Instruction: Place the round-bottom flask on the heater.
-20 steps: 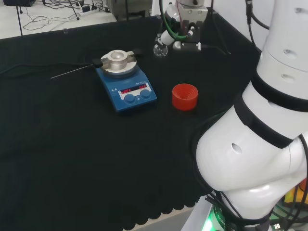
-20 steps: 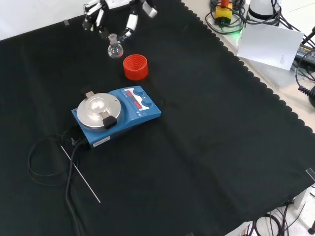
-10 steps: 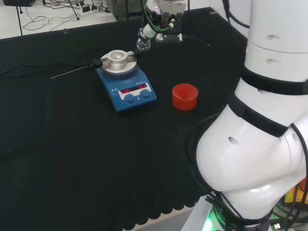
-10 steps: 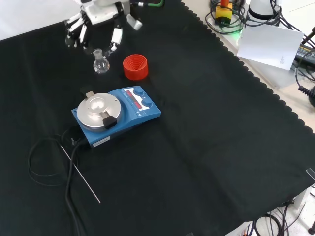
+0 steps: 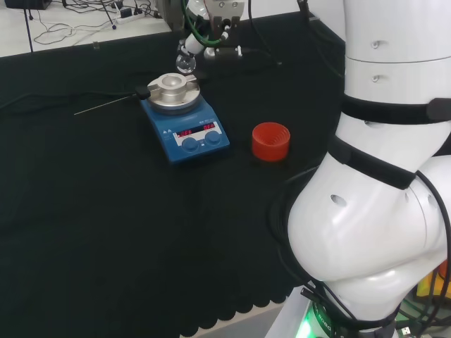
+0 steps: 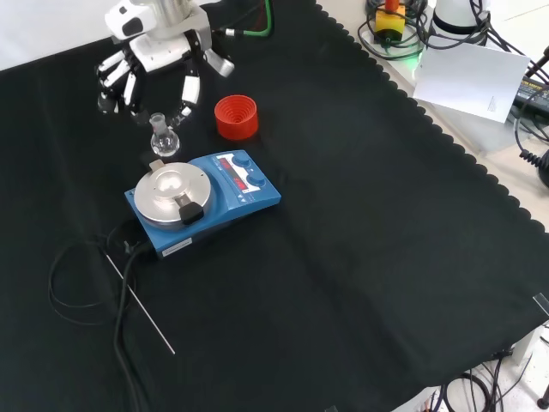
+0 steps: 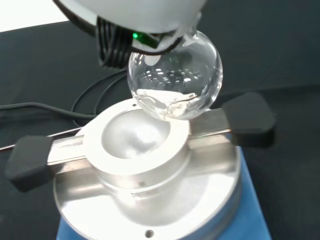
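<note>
The hand [image 6: 154, 56] is shut on the neck of a clear round-bottom flask [image 6: 165, 139], which hangs upright in the air. In the head view the flask [image 5: 185, 63] is just above and behind the heater's metal bowl. The heater [image 6: 227, 190] is a blue box with a round silver top plate [image 6: 171, 192] and a red display. In the wrist view the flask's bulb [image 7: 175, 75] hovers close over the rim of the heater's silver bowl [image 7: 136, 137], a little off its centre, with a trace of clear liquid in it. The hand [image 5: 211, 21] is above the heater's far side.
A red ribbed ring stand [image 6: 236, 117] sits on the cloth beside the heater [image 5: 184, 118], shown in the head view as the stand [image 5: 270, 141] to its right. A thin metal rod [image 6: 140, 304] and a black cable [image 6: 73, 283] lie by the heater. The arm's white links [image 5: 380, 176] rise at the head view's right.
The hand has carried the flask leftwards in the head view, from above the red stand's side to just over the heater's bowl. The heater and stand have not moved.
</note>
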Tool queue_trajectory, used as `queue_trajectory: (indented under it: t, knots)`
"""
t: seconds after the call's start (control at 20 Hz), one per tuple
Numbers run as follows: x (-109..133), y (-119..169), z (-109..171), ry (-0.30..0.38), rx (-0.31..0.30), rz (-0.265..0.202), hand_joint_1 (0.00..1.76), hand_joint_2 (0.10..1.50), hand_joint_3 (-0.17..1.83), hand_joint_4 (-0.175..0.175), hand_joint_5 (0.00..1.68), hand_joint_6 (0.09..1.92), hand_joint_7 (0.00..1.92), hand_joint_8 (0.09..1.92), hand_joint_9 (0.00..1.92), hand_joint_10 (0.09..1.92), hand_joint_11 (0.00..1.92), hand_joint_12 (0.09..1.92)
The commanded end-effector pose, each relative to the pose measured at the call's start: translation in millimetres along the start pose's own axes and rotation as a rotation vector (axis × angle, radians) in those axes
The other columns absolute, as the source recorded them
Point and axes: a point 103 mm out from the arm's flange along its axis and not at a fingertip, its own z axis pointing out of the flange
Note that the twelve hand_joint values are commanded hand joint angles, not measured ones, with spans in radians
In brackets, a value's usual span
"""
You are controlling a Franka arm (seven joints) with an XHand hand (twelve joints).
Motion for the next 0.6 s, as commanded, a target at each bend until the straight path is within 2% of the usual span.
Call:
queue_trajectory:
  t: [0.05,0.6]
  knots:
    - [14,10,10,-0.002,0.023,-0.037,1.14,0.63,0.87,-0.074,1.12,1.04,0.28,0.68,0.57,0.64,0.15,1.41]
    - [22,20,22,-0.006,0.05,-0.055,1.14,0.63,0.87,-0.077,1.12,1.04,0.28,0.68,0.57,0.64,0.15,1.41]
